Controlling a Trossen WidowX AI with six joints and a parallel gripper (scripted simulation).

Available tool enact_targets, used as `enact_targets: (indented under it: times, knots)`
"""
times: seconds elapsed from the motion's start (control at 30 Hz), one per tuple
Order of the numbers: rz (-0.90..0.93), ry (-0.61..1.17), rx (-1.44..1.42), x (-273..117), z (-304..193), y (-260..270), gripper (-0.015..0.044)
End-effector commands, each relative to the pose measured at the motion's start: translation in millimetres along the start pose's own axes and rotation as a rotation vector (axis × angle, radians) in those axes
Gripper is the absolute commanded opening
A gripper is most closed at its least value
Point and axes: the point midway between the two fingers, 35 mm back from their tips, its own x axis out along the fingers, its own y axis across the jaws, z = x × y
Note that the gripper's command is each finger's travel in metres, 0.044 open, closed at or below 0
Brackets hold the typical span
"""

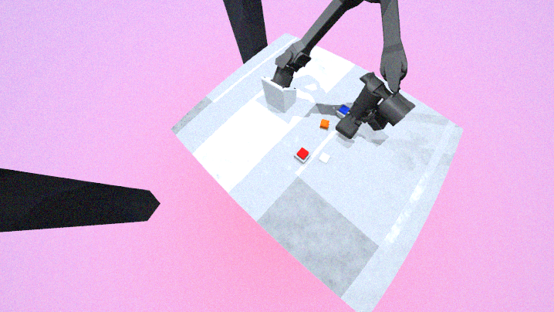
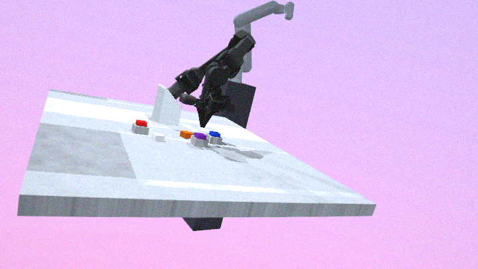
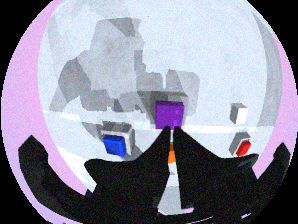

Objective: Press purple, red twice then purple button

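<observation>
Overhead, hung the gripper point(image 2: 202, 124) pinched tight on nothing, tip aimed down, just above the purple button point(image 2: 200, 136), apart from it. Counted three buttons: purple between the orange block point(image 2: 186, 134) and blue button point(image 2: 214, 134); red button point(image 2: 140, 122) farther off beside a white block point(image 2: 159, 137). Two blocks. Squarish caps facing up, no clear long axis.

— Purple button point(image 2: 200, 136)? 
— Square cap, raised on a pale base, between the blue button and the orange block.
— Red button point(image 2: 141, 122)? 
— Same build, cap raised, well apart to one side, near the white block.
</observation>
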Motion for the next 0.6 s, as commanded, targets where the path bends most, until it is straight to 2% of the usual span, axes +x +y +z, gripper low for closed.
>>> enact_targets:
  times: [0.0, 0.1, 0.3, 0.57]
  knots:
    - [-0.007, -0.001, -0.008, -24.0, 2.4, -0.6, 0.0020]
    - [-0.008, 0.000, -0.008, -60.8, 1.1, -0.2, 0.0020]
    - [-0.009, -0.001, -0.008, -63.7, 0.7, -3.6, 0.0020]
    - [-0.037, -0.001, -0.001, -70.4, -35.5, -135.7, 0.0020]
